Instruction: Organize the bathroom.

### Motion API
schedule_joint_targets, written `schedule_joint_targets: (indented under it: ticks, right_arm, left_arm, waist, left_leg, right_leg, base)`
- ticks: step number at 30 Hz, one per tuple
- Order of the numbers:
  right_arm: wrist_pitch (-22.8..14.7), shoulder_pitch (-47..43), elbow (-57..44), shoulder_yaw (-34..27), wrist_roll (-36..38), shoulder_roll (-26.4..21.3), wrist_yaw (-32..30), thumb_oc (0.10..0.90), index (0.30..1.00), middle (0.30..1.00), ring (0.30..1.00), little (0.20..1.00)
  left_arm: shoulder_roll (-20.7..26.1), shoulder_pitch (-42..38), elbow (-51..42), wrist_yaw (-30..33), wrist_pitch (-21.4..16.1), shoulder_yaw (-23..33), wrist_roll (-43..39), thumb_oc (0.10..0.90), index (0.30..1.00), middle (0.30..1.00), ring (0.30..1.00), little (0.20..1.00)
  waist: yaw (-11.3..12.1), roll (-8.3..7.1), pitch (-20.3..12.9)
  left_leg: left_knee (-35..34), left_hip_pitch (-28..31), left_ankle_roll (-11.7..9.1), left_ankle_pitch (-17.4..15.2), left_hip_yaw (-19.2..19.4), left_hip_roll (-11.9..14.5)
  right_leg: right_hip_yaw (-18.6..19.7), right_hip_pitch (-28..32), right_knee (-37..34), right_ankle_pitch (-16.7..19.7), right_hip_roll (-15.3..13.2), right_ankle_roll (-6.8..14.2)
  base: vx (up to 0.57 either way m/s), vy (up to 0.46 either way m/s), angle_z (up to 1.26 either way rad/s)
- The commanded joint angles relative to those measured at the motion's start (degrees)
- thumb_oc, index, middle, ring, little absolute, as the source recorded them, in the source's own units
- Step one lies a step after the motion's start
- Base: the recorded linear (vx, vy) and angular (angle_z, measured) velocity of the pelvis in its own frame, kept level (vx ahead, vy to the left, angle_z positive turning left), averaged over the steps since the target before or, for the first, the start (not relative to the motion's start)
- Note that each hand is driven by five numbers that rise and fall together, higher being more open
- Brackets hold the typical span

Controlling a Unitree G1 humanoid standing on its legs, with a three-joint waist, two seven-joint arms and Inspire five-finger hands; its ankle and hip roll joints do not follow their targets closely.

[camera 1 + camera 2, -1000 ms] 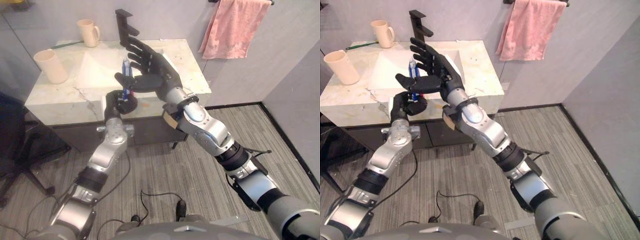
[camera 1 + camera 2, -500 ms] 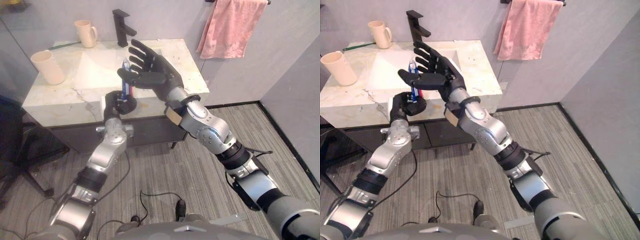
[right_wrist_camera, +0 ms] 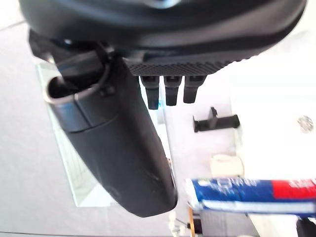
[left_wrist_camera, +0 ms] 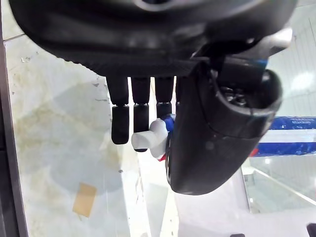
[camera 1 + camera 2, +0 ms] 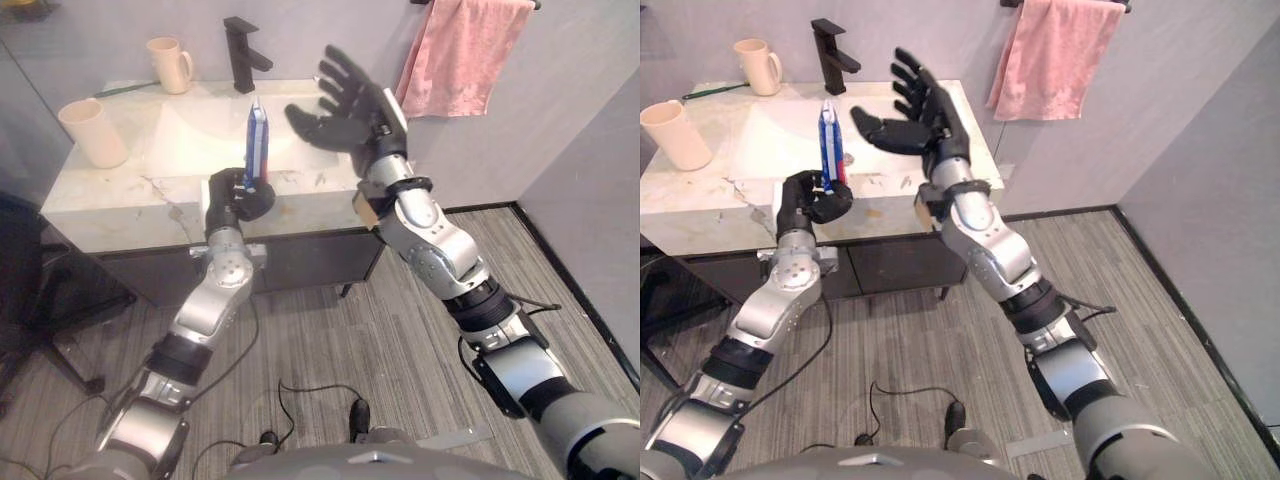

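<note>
A blue, white and red toothpaste tube (image 5: pixel 257 143) stands upright over the front edge of the marble counter (image 5: pixel 120 190), with my left hand (image 5: pixel 236 196) shut around its lower end. The tube's white cap (image 4: pixel 150 138) shows by the curled fingers (image 4: pixel 120 126) in the left wrist view. My right hand (image 5: pixel 345 112) is open and raised to the right of the tube, apart from it, palm toward it. The tube (image 3: pixel 252 196) also appears past that hand in the right wrist view.
A beige cup (image 5: pixel 85 132) stands at the counter's left edge and a cream mug (image 5: pixel 171 64) at the back, beside a green toothbrush (image 5: pixel 122 90). A black faucet (image 5: pixel 241 53) rises behind the basin (image 5: pixel 205 135). A pink towel (image 5: pixel 461 55) hangs on the back wall, right of the basin.
My right hand has moved up and to the right, away from the tube. The left hand still holds the tube, now fully visible.
</note>
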Motion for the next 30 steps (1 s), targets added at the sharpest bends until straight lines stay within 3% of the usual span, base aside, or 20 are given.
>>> schedule_joint_targets:
  ticks: [1, 10, 14, 19, 21, 30]
  right_arm:
    - [-6.5, -6.3, -1.7, -3.1, -0.2, 0.4, 2.1, 0.8, 0.9, 0.9, 0.9, 0.9]
    - [-5.6, -5.2, 0.4, -1.5, 5.7, 2.0, 6.1, 0.8, 0.9, 0.9, 0.9, 0.9]
    - [-4.8, -4.7, 0.5, -0.8, 7.8, 3.1, 8.8, 0.8, 0.9, 0.9, 0.9, 0.9]
    - [-5.4, -4.5, 0.9, 0.1, 10.8, 4.2, 10.7, 0.8, 0.9, 0.9, 0.9, 0.9]
    - [-3.1, -4.2, -0.9, 1.0, 13.7, 5.1, 12.7, 0.8, 0.9, 0.9, 0.9, 0.9]
    - [-1.2, -4.7, -0.6, 2.4, 15.9, 6.6, 14.4, 0.8, 0.9, 0.9, 0.9, 0.9]
  left_arm:
    - [3.2, -6.8, -7.9, -0.5, -9.4, -0.5, 6.1, 0.4, 0.3, 0.3, 0.3, 0.3]
    - [3.2, -7.2, -7.9, -1.8, -8.5, -1.5, 5.4, 0.4, 0.3, 0.3, 0.3, 0.3]
    - [3.0, -7.6, -6.9, -2.0, -10.3, -1.7, 4.7, 0.4, 0.3, 0.3, 0.3, 0.3]
    - [2.9, -7.6, -7.4, -2.6, -8.9, -1.9, 4.6, 0.4, 0.3, 0.3, 0.3, 0.3]
    - [3.0, -7.6, -6.7, -3.0, -8.4, -2.0, 4.1, 0.4, 0.3, 0.3, 0.3, 0.3]
    - [3.1, -7.9, -6.4, -3.9, -7.9, -2.5, 4.4, 0.4, 0.3, 0.3, 0.3, 0.3]
  waist:
    - [-0.1, 2.37, -4.1]
    - [0.0, 2.38, -4.1]
    - [0.0, 2.29, -4.0]
    - [0.2, 2.43, -3.9]
    - [0.2, 2.38, -4.0]
    - [0.4, 2.41, -3.9]
  left_leg:
    - [1.6, -2.4, 3.0, -0.6, 0.7, -2.0]
    - [2.0, -2.6, 3.0, -0.6, 0.7, -1.9]
    - [2.2, -2.7, 2.9, -0.6, 0.9, -1.9]
    - [2.2, -2.7, 2.9, -0.5, 0.7, -1.8]
    - [2.4, -2.7, 3.0, -0.5, 1.0, -1.8]
    - [2.9, -2.9, 3.0, -0.5, 1.1, -1.8]
  right_leg:
    - [-0.5, 1.6, 8.2, -13.9, 0.4, 4.6]
    - [-0.7, 1.7, 8.1, -13.9, 0.5, 4.5]
    - [-0.8, 1.6, 8.1, -13.9, 0.5, 4.4]
    - [-0.9, 1.7, 8.2, -13.8, 0.6, 4.4]
    - [-1.0, 1.7, 8.3, -14.0, 0.5, 4.5]
    - [-0.9, 1.6, 8.4, -13.9, 0.5, 4.5]
  base:
    - [0.0, 0.0, 0.0]
    - [0.0, 0.0, 0.0]
    - [0.0, 0.0, 0.0]
    - [0.0, 0.0, 0.0]
    - [0.0, 0.0, 0.0]
    - [0.0, 0.0, 0.0]
